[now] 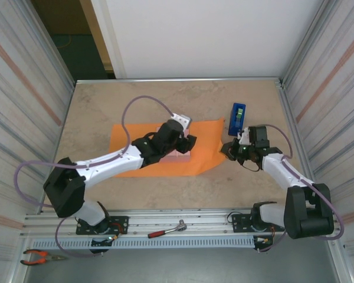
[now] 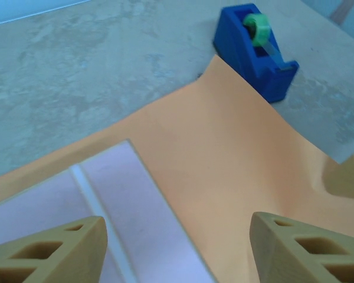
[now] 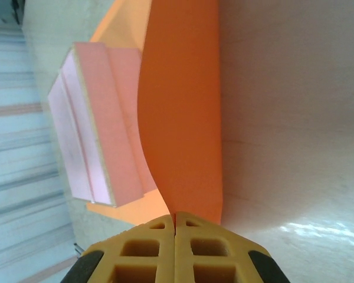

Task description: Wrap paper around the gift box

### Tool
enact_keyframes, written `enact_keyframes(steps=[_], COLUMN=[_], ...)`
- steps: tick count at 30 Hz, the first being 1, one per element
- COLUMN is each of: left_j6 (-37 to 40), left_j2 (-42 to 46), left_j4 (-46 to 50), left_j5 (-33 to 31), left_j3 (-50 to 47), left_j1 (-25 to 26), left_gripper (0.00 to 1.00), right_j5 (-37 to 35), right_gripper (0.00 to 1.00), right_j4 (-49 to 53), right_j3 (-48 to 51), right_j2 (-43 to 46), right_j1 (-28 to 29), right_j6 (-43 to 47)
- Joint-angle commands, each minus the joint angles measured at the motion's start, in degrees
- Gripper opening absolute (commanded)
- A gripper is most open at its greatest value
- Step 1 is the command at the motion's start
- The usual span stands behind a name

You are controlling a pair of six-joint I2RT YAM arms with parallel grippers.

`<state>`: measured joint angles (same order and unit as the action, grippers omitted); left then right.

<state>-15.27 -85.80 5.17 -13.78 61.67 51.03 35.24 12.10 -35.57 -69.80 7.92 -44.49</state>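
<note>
Closest in, the right gripper (image 3: 175, 221) has its jaws pressed together on one edge of the paper (image 3: 183, 106), which curves up off the table (image 1: 106, 106). The left gripper (image 2: 177, 242) hovers with jaws apart, holding nothing, above the gift box (image 2: 124, 200). The gift box lies on the paper; a blue tape dispenser (image 2: 253, 47) stands just beyond the paper's corner.

One gift box (image 3: 100, 130), one paper (image 1: 209, 132) (orange sheet), one tape dispenser (image 1: 236, 118), one ratchet (image 1: 167, 230), one pliers (image 1: 38, 256).
</note>
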Motion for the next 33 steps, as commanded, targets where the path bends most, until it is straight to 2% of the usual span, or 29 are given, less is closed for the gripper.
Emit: enact_keyframes(steps=[1, 8, 16, 25, 33], left_j6=[-2.5, -5.9, -7.7, -9.1, -9.5], left_j2=[3.8, 6.6, 7.0, 3.5, 0.0], left_j4=[3.8, 5.9, 7.1, 7.9, 7.5], left_j5=[3.0, 12.2, 18.3, 23.3, 23.8], left_j3=[-1.6, -2.3, 0.4, 3.2, 2.5], left_j1=[-2.8, -10.9, -15.9, -17.7, -18.0], left_gripper=[0.69, 0.77, 0.81, 0.84, 0.85], right_j5=[-3.7, -10.1, -14.2, -16.8, -17.8], right_gripper=[0.00, 0.00, 0.00, 0.00, 0.00], right_j4=[4.3, 7.1, 7.7, 7.4, 6.2], right_j3=[-4.5, -12.1, -21.0, -28.6, -30.4], right_j2=[0.6, -2.0, -9.4, -17.2, -19.7], right_j1=[4.2, 14.4, 23.8, 31.6, 34.8], right_j6=[0.9, -1.4, -2.7, -3.9, -4.8])
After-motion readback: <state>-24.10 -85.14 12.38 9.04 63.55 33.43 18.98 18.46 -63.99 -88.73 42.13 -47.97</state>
